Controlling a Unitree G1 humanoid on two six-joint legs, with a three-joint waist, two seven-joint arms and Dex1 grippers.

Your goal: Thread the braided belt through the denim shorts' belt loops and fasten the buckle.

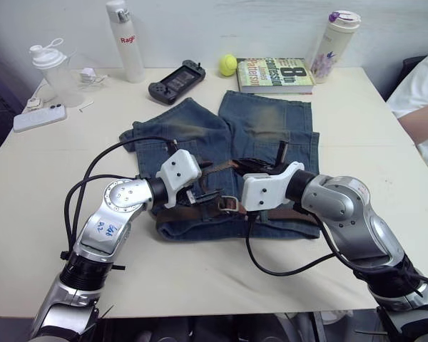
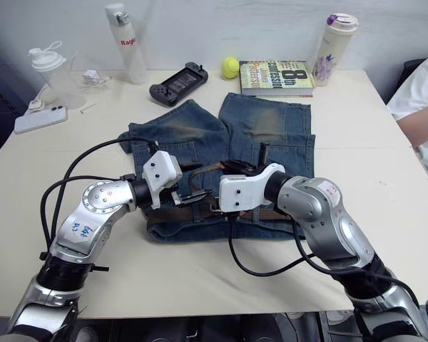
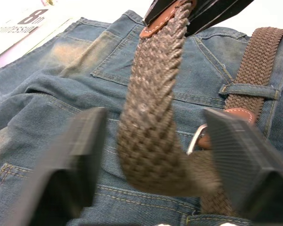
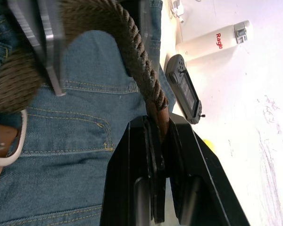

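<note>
Over the denim shorts (image 1: 264, 135) spread on the desk (image 1: 371, 135), the right gripper (image 4: 158, 141) jaws pinch the braided belt (image 3: 153, 117) at its tan tip; the left gripper (image 3: 155, 155) jaws stand wide around the strap, near the buckle (image 1: 228, 204).

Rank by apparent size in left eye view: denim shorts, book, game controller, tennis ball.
1. denim shorts
2. book
3. game controller
4. tennis ball
The last three lie farther from the camera than the shorts, so they may look smaller than they are.

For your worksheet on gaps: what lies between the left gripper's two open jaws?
In the left wrist view, a loop of the braided belt lies between them, over the denim shorts.
</note>
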